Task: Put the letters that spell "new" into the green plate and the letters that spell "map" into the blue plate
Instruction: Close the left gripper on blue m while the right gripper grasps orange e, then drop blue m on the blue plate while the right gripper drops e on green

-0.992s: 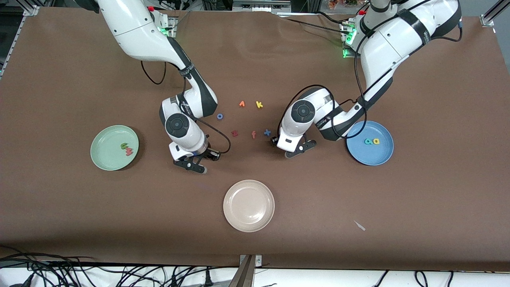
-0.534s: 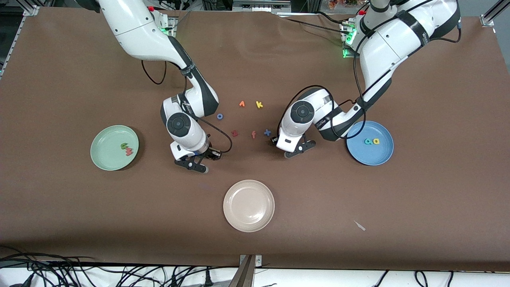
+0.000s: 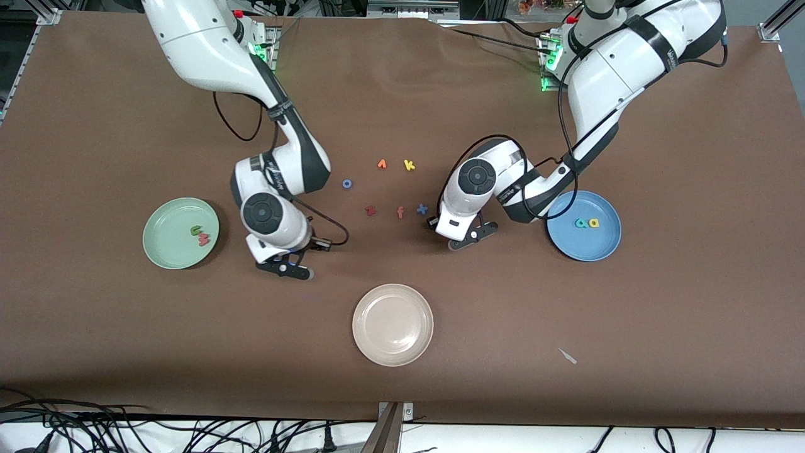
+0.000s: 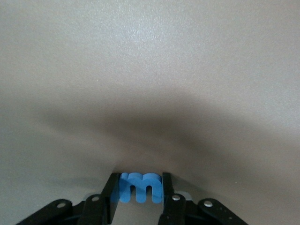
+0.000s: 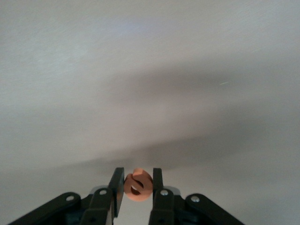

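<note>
My right gripper (image 3: 286, 268) hangs over the brown table between the green plate (image 3: 165, 244) and the cream plate, shut on the orange e (image 5: 138, 184). The green n (image 3: 196, 231) and the pinkish-red w (image 3: 203, 240) lie in the green plate. My left gripper (image 3: 466, 240) is low over the table beside the blue plus sign. Both its fingers press the sides of the blue m (image 4: 139, 186). The teal p (image 3: 581, 223) and the yellow a (image 3: 594, 223) lie in the blue plate (image 3: 578, 250).
Loose letters lie between the two arms: a blue o (image 3: 346, 184), an orange piece (image 3: 382, 164), a yellow k (image 3: 409, 165), a dark red z (image 3: 370, 211), a salmon f (image 3: 400, 212) and a blue plus sign (image 3: 422, 209). A cream-white plate (image 3: 392, 343) sits nearer the front camera. A small pale scrap (image 3: 568, 356) lies nearer still.
My right arm has swung toward the green plate, carrying the orange e. My left gripper has stayed almost in place while its fingers closed.
</note>
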Action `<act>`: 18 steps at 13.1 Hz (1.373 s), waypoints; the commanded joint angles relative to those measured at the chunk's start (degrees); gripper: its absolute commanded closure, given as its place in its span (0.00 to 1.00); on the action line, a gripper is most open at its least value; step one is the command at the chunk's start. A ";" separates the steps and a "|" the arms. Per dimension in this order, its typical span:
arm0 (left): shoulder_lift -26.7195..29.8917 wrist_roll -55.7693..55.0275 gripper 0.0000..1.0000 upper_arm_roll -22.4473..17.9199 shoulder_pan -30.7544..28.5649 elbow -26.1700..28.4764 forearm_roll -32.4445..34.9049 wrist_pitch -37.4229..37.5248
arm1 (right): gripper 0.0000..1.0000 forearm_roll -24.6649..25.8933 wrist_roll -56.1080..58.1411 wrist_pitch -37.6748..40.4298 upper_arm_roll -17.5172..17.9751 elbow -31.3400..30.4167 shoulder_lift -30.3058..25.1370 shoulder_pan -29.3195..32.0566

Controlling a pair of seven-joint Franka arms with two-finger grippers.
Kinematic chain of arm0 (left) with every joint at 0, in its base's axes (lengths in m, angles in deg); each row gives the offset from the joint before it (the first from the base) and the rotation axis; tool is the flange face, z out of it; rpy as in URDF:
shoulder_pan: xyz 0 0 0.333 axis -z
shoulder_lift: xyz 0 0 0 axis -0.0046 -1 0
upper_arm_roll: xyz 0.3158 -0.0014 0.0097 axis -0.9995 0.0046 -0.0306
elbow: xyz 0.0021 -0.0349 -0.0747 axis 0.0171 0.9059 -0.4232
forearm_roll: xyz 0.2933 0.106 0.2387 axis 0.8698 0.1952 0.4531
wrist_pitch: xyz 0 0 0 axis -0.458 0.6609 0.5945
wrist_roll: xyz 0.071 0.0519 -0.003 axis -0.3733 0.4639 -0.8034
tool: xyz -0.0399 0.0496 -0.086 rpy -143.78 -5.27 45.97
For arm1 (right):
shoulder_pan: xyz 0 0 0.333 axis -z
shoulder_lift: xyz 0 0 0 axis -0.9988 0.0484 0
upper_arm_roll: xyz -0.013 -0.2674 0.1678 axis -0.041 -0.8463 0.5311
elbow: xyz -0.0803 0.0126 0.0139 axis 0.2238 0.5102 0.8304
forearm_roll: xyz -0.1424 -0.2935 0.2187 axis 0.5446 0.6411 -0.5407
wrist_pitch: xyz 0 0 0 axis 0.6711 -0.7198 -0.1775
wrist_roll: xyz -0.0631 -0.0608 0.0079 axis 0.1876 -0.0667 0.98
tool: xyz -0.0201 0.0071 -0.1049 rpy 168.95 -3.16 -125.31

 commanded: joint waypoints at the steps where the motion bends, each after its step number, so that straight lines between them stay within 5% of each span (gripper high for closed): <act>1: 1.27 1.48 0.77 0.02 -0.54 -0.83 0.03 3.95 | 0.96 -0.06 10.08 0.82 -3.47 -9.17 -8.23 0.24; 3: 4.17 7.78 0.77 3.60 -4.74 -0.92 -1.11 10.36 | 0.96 -0.15 17.64 0.81 -6.64 -14.01 -12.37 0.24; 7: 4.53 22.00 0.77 20.21 -26.60 -0.57 -1.20 26.43 | 0.95 -0.32 31.27 0.81 -13.58 -19.04 -15.29 0.24; 9: 4.45 30.97 0.77 21.12 -32.60 -0.13 -1.12 32.77 | 0.95 -0.41 34.54 0.72 -16.22 -19.57 -14.41 1.11; 13: 2.52 43.05 0.81 18.06 -40.27 2.77 3.70 31.93 | 0.94 -0.32 37.62 -1.99 -16.23 -18.96 -11.08 6.55; 14: 1.73 43.23 0.80 16.04 -40.01 3.38 5.02 29.14 | 0.75 -0.41 38.33 -2.26 -16.23 -18.35 -10.46 7.70; 15: 1.37 43.67 0.79 14.11 -40.01 4.78 5.56 26.15 | 0.12 -0.93 37.55 -1.83 -16.15 -17.56 -10.28 7.97; 16: 1.37 43.76 0.77 12.96 -39.75 5.75 6.00 23.60 | 0.00 -0.94 37.19 -1.39 -15.88 -17.03 -10.28 7.71; 18: 1.28 43.76 0.56 12.86 -39.57 5.68 6.00 23.04 | 0.00 -0.94 34.31 1.06 -15.44 -15.54 -10.71 6.39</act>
